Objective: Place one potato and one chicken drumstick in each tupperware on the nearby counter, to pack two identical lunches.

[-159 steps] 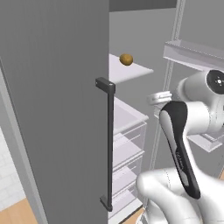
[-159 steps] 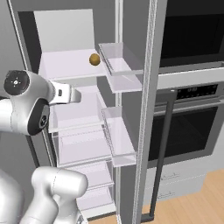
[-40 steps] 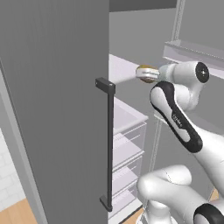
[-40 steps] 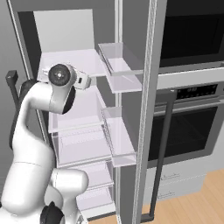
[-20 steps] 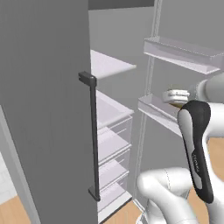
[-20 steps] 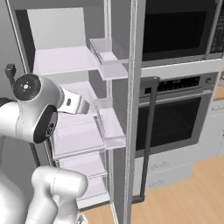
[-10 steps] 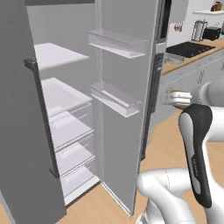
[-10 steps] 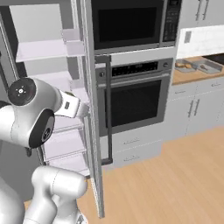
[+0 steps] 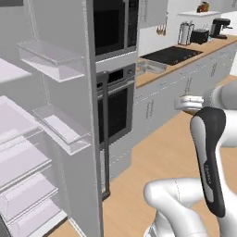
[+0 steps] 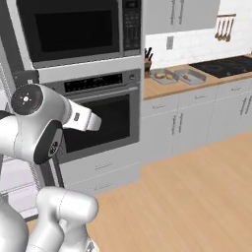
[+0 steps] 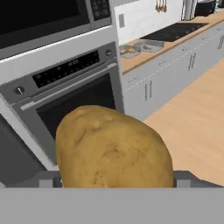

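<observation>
Left base view: the white arm point(image 9: 209, 152) rises at lower right, its tool point(image 9: 187, 102) held out level over the wood floor point(image 9: 157, 152); something tan sits in the tool, though it is too small here to name; the fridge door point(image 9: 69, 115) stands open at left with clear door bins, and the wall oven point(image 9: 115, 111) shows past its edge; far off, the table point(image 9: 185, 58) carries the two grey tupperware trays point(image 9: 150, 67) just left of the black cooktop point(image 9: 171, 54), with a toaster point(image 9: 200, 36) and a coffee maker point(image 9: 219, 28) further along.

Right base view: the arm's big joint point(image 10: 30, 120) sits at left, in front of the wall oven and under the microwave point(image 10: 69, 29); the two tupperware trays point(image 10: 176, 76) lie side by side on the table point(image 10: 162, 86), each with small tan and orange bits inside, too small to tell apart; utensils point(image 10: 222, 28) hang on the wall at upper right.

Hand view: a big tan potato point(image 11: 113, 151) sits right at the tool, low in the middle; the tool is spread wide and pinching the potato between its sides; beyond it are the oven door point(image 11: 65, 109), the grey cabinets point(image 11: 148, 87) and the trays point(image 11: 140, 47) up on the table, well apart from the potato.
</observation>
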Tool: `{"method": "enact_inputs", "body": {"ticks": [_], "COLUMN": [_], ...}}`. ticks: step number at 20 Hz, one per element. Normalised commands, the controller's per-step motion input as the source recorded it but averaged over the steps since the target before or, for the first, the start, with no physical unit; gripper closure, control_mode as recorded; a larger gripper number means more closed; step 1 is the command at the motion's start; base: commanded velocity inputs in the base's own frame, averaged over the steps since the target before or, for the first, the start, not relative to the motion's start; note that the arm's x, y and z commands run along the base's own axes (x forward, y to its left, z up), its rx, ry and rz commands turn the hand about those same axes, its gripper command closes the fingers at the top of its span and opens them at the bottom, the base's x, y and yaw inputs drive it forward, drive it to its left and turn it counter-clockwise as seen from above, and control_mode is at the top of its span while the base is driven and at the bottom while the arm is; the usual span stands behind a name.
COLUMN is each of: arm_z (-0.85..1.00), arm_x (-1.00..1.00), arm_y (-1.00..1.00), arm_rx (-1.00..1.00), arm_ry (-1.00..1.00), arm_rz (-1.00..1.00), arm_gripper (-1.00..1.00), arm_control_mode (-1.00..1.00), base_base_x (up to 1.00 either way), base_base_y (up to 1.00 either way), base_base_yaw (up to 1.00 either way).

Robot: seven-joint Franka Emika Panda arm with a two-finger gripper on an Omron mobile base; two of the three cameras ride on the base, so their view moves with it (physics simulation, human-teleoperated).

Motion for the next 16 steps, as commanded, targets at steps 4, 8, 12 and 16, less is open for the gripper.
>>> {"method": "enact_inputs", "body": {"ticks": [4,8,12,16], "arm_z": [0.0,0.0,0.0,0.0], "arm_x": [0.0,0.0,0.0,0.0], "arm_y": [0.0,0.0,0.0,0.0], "arm_rx": [0.0,0.0,0.0,0.0], "arm_ry": [0.0,0.0,0.0,0.0], "arm_rz": [0.0,0.0,0.0,0.0], "arm_gripper": [1.0,1.0,1.0,1.0], "arm_control_mode": [1.0,1.0,1.0,1.0], "base_base_x": [1.0,1.0,1.0,1.0], "base_base_y": [-1.0,-0.98,-0.67,-0.23], "base_base_yaw": [-0.14,-0.1,-0.07,-0.02]}}
